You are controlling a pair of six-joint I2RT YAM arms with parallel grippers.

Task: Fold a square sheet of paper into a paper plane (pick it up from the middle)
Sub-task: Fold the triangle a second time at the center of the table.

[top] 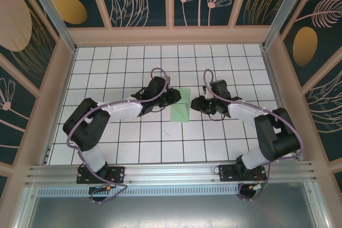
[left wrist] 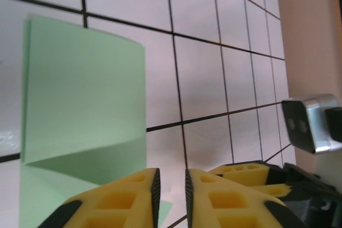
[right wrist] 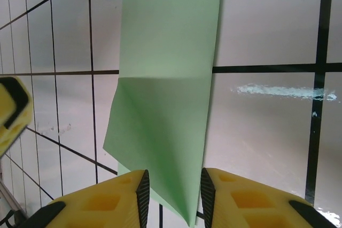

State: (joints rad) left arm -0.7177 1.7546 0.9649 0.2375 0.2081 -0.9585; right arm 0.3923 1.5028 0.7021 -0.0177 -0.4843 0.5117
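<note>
Where the arms meet, top view: the mint-green sheet of paper (top: 180,106) lies mid-table on the white grid table (top: 133,142). It is folded to a narrow strip with a slanted lower part.
Left arm, top view: the left gripper (top: 175,97) reaches in from the left, with its tips at the strip's upper left edge. I cannot tell the jaw gap from this height.
Right arm, top view: the right gripper (top: 193,104) reaches in from the right, with its tips just beside the strip's right edge. I cannot tell the gap here either.
Paper, left wrist view: the sheet (left wrist: 80,100) sits at frame left on the table, with one crease running across its lower part.
Claw, left wrist view: the yellow fingers (left wrist: 117,201) stand a narrow slit apart, with nothing clamped between them. The finger at frame left overlaps the sheet's lower edge, and a small green corner shows beside the slit.
Background, left wrist view: a silver-cased camera (left wrist: 312,124) is at the right edge, above black housing.
Paper, right wrist view: the sheet (right wrist: 165,78) runs from the top of the frame down to a pointed end. A crease crosses it about halfway down.
Claw, right wrist view: the yellow fingers (right wrist: 246,201) stand apart with a wider gap. The sheet's pointed end lies in that gap, and the pads are not pressed onto it. The paper's edge is just clear of the finger at frame right. I cannot tell whether it touches the other finger.
</note>
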